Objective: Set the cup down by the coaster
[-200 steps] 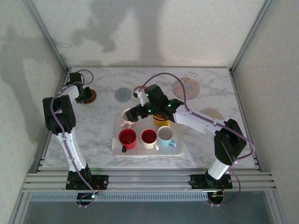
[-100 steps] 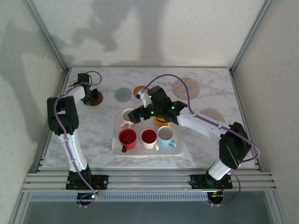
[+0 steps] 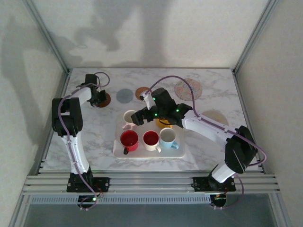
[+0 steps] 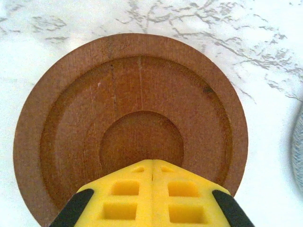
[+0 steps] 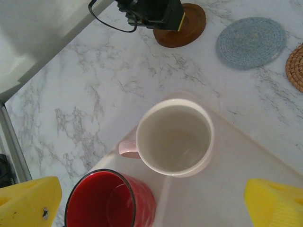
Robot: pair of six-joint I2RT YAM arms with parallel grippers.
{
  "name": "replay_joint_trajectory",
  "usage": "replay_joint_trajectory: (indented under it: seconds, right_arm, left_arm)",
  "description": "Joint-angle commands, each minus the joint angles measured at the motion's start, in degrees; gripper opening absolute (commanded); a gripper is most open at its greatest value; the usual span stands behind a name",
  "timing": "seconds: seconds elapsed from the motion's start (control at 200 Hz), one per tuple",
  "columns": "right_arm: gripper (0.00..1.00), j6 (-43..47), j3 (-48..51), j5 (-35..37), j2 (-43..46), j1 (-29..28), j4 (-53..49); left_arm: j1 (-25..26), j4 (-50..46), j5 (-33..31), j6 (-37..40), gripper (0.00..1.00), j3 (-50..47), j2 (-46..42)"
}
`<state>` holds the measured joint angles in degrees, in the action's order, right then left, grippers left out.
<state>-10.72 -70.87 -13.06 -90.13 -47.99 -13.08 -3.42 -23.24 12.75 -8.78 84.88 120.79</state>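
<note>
Right end effector [image 5: 151,203] is hovering wide open, empty, over pink cup [image 5: 175,137].
Left end effector [image 4: 152,165], closed and empty, is sliding brown coaster [image 4: 130,94].

Left gripper [image 4: 152,164] tight — right gripper [image 5: 152,185] wide

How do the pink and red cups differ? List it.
The pink cup is pale, cream inside; the red cup is red throughout, dark-rimmed. The pink cup sits farther back on the tray than the red cup. Both stand upright and empty.
</note>
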Motion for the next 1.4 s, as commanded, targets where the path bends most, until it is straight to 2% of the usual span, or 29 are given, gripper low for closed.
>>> replay_joint_trajectory:
  seconds: [0.0, 0.951, 1.397]
  right_arm:
    - [0.99, -0.2, 1.1, 1.5, 1.7, 0.4, 0.2]
    - [0.99, -0.2, 1.3, 2.9, 2.1, 0.4, -0.8]
    - [0.99, -0.3, 0.8, 5.5, 5.2, 0.7, -2.8]
  left_arm:
    - [1.2, -3.9, 2.0, -0.3, 0.0, -0.5, 0.7]
    - [2.2, -4.8, 3.8, -1.0, 0.02, 1.0, 0.6]
    - [2.2, -7.7, 4.1, -3.4, 0.07, 5.3, -6.9]
